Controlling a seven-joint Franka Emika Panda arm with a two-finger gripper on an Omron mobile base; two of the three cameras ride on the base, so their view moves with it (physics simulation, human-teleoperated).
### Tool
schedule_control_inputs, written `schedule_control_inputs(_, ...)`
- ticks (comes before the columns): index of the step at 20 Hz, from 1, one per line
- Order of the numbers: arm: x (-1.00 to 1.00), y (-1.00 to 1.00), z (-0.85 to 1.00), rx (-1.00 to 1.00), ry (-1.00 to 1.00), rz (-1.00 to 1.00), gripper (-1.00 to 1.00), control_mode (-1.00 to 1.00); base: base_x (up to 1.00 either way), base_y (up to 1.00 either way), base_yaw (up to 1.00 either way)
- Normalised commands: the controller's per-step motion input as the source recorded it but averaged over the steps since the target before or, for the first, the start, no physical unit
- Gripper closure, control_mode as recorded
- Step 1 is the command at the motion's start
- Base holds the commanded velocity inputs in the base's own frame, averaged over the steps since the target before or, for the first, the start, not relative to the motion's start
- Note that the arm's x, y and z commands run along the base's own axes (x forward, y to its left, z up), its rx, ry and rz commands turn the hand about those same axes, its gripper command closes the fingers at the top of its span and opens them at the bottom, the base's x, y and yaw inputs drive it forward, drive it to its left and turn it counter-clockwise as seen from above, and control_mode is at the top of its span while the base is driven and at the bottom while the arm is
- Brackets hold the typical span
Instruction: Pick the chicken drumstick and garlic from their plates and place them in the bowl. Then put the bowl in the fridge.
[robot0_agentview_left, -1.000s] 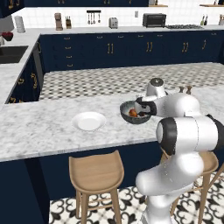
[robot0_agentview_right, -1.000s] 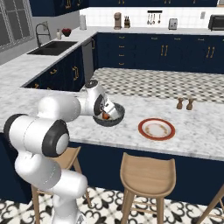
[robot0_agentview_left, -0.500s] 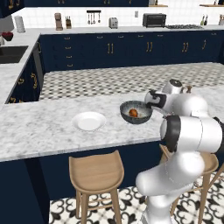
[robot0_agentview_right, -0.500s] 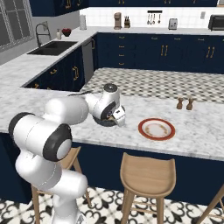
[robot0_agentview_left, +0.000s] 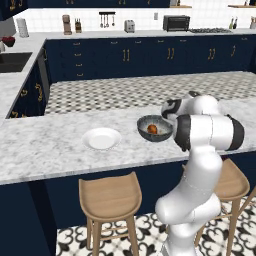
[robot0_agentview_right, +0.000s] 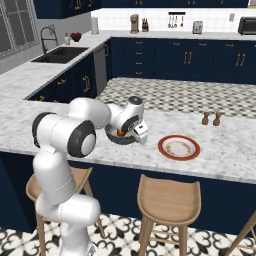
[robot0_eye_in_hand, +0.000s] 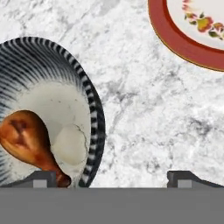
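The dark speckled bowl (robot0_agentview_left: 155, 128) (robot0_agentview_right: 121, 136) (robot0_eye_in_hand: 94, 118) stands on the marble counter with the chicken drumstick (robot0_agentview_left: 152, 129) (robot0_eye_in_hand: 25, 139) and the pale garlic (robot0_eye_in_hand: 70, 144) lying inside it. My gripper (robot0_agentview_right: 141, 134) (robot0_eye_in_hand: 113, 178) hangs open and empty just above the bowl's right edge. In the hand view the rim passes between the fingertips, one over the inside and one over bare counter. The white plate (robot0_agentview_left: 101, 138) lies left of the bowl, and the red-rimmed plate (robot0_agentview_right: 179, 147) (robot0_eye_in_hand: 175, 35) lies right of it. The fridge is out of view.
Two small brown shakers (robot0_agentview_right: 211, 118) stand behind the red-rimmed plate. Wooden stools (robot0_agentview_right: 167, 200) are tucked under the counter's near edge (robot0_agentview_left: 60, 172). A sink (robot0_agentview_right: 60, 54) sits in the far-left counter, and dark blue cabinets line the back wall.
My hand has moved from over the bowl's middle to its right edge, toward the red-rimmed plate, and sunk lower. The jaws stayed open. Bowl and plates have not moved.
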Motion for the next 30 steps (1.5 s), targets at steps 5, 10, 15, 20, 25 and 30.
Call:
schedule_control_inputs(5,0.46,0.12,-0.45,0.00,0.00,0.00,-1.00,-1.00,0.00,0.00,0.00)
schedule_control_inputs(10,0.37,0.08,-0.46,0.00,0.00,0.00,-1.00,-1.00,0.00,0.00,0.00)
schedule_control_inputs(15,0.05,0.20,-0.32,0.00,0.00,0.00,1.00,-1.00,0.00,0.00,0.00)
schedule_control_inputs(20,0.01,0.35,-0.25,-0.01,0.00,0.00,1.00,-1.00,0.00,0.00,0.00)
schedule_control_inputs(25,-0.16,0.14,-0.02,-0.01,-0.08,-0.07,1.00,-1.00,0.00,0.00,0.00)
schedule_control_inputs(30,-0.62,0.01,0.45,0.00,-0.06,-0.25,1.00,-1.00,0.00,0.00,0.00)
